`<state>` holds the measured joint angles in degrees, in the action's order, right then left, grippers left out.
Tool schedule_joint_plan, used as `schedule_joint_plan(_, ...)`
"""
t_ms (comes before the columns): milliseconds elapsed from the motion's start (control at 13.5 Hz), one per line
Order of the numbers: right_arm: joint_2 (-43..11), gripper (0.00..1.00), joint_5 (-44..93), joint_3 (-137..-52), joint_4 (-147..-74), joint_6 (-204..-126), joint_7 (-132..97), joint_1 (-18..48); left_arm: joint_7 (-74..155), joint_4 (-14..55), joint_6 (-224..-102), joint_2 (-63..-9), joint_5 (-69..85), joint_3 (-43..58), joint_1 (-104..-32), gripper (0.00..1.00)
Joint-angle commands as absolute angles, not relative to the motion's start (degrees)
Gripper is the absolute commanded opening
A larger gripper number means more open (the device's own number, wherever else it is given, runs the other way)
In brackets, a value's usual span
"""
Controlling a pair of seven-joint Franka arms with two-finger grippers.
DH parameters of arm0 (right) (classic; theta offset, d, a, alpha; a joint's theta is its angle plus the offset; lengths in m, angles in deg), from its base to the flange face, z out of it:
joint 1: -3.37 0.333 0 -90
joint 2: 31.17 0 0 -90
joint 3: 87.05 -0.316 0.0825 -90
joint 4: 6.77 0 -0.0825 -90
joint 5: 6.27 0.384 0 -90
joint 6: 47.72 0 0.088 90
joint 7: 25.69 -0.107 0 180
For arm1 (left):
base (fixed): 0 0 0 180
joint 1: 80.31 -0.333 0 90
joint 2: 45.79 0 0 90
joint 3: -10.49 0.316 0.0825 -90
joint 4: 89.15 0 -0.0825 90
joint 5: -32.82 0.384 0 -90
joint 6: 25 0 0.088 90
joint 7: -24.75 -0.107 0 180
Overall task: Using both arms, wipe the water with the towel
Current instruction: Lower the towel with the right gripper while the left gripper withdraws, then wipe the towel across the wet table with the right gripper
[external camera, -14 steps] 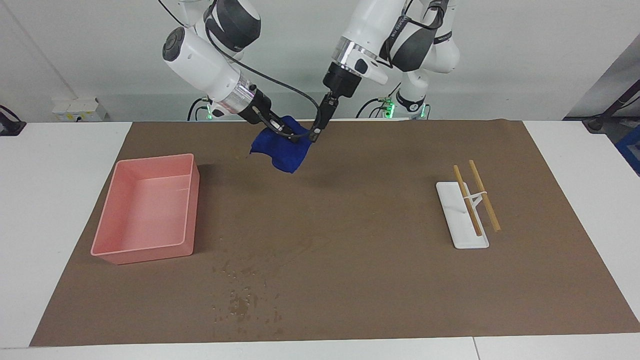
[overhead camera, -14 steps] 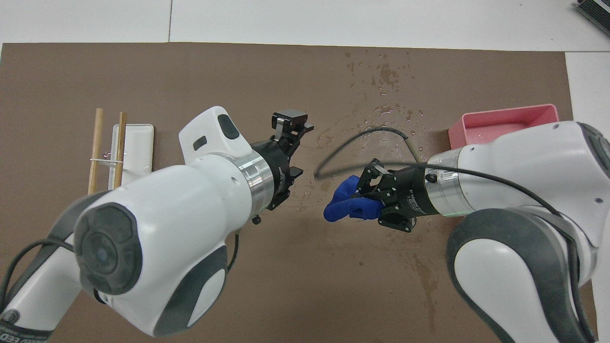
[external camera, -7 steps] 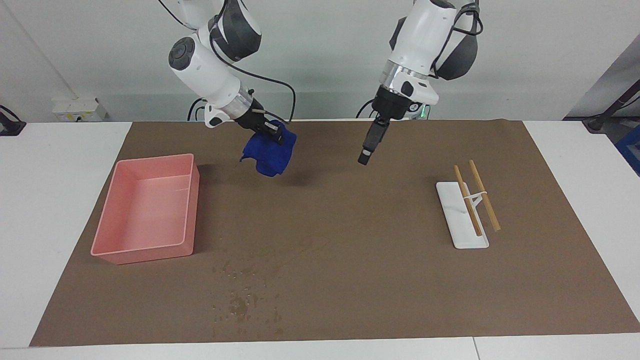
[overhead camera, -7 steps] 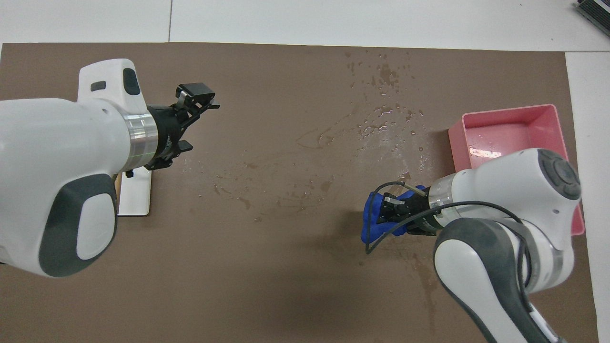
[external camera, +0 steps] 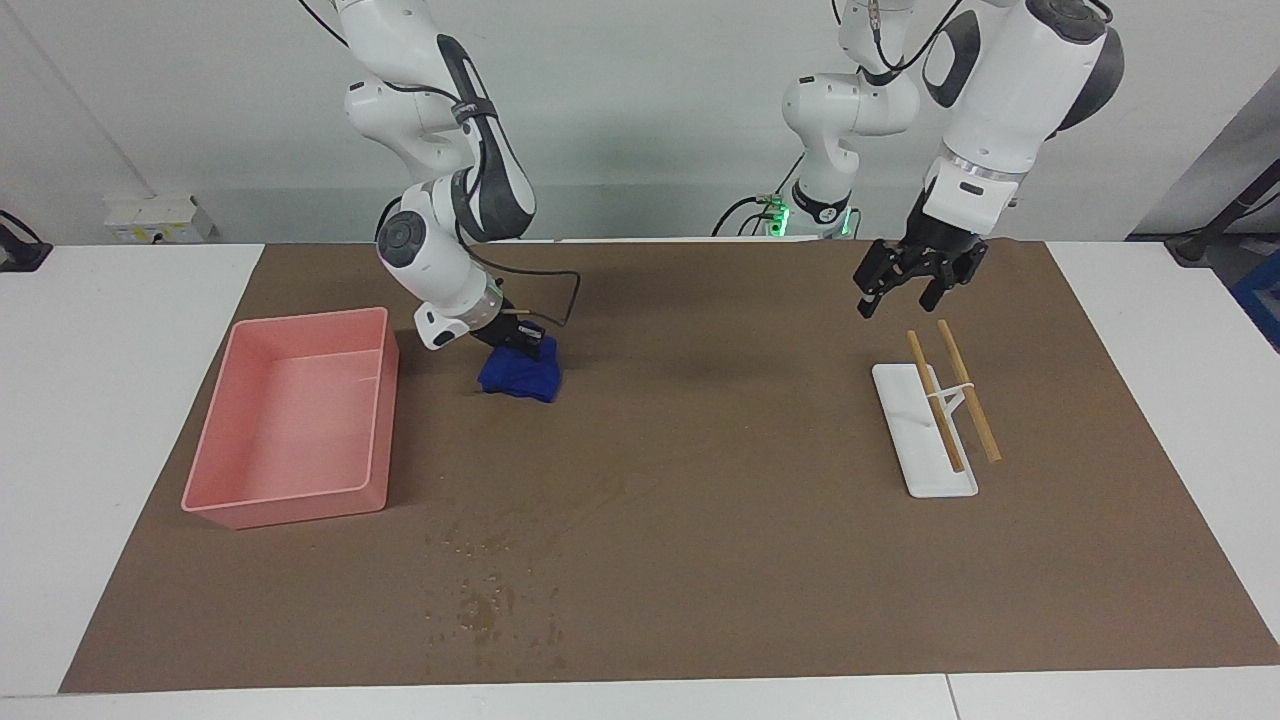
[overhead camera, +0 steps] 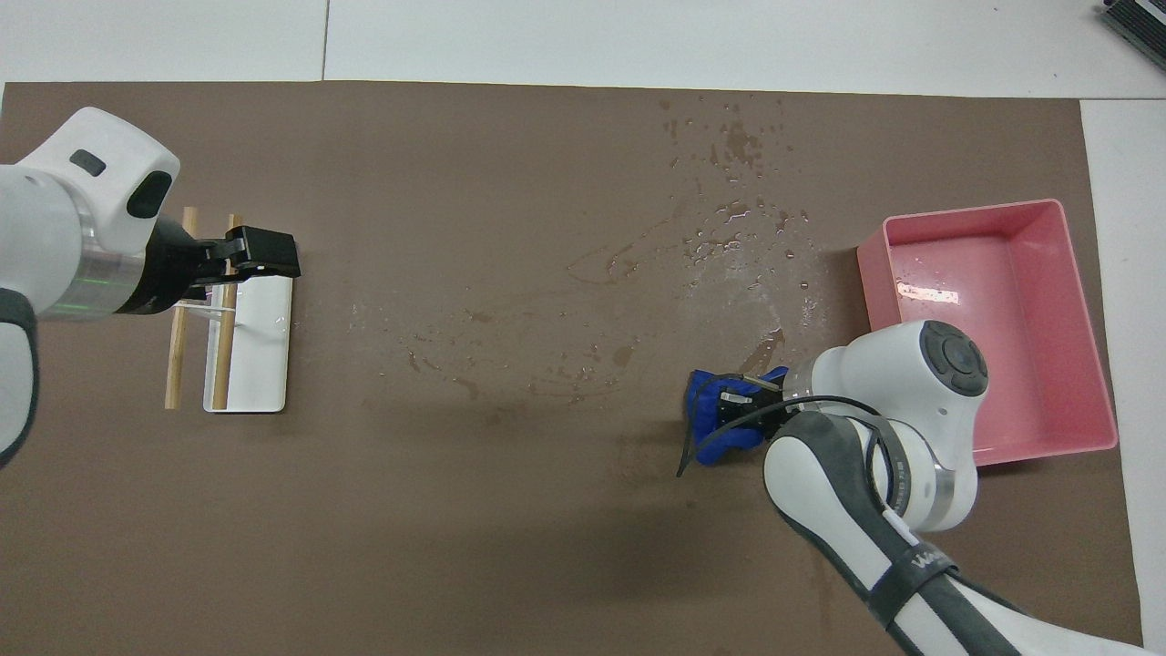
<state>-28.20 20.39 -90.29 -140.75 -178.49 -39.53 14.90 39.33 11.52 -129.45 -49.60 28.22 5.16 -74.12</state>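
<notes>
Towel (external camera: 520,376) lies bunched on the brown mat (external camera: 700,420), beside the pink tray (external camera: 290,420), clamped in the right end effector (external camera: 528,345). Water (external camera: 490,600) is right beside it, farther from the robots. Left end effector (external camera: 905,285) hangs over the white rack (external camera: 920,440), fingers apart.

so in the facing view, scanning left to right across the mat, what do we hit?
pink tray → right gripper shut on the towel, pressing it on the mat → left gripper, open, in the air over the mat → white rack with wooden sticks.
</notes>
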Motion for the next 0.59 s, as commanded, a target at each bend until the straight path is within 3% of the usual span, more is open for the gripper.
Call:
schedule_joint_plan(0, -26.34, 0.00, 18.52, -90.30, -140.55, -182.97, -31.16, 11.37, 31.28, 6.31, -121.70, -47.90, 32.73, 4.60, -74.77, 1.00)
schedule_joint_plan(296, -20.55, 0.00, 6.77, -90.30, -135.20, -190.36, -30.26, 10.58, 21.16, -0.01, -112.03, -45.35, 33.00, 4.60, -77.23, 1.00)
schedule_joint_plan(519, -14.06, 0.00, 2.89, -90.30, -127.91, -190.98, -29.22, 8.92, 21.15, -0.29, -111.83, -44.99, 32.74, 4.60, -76.62, 1.00)
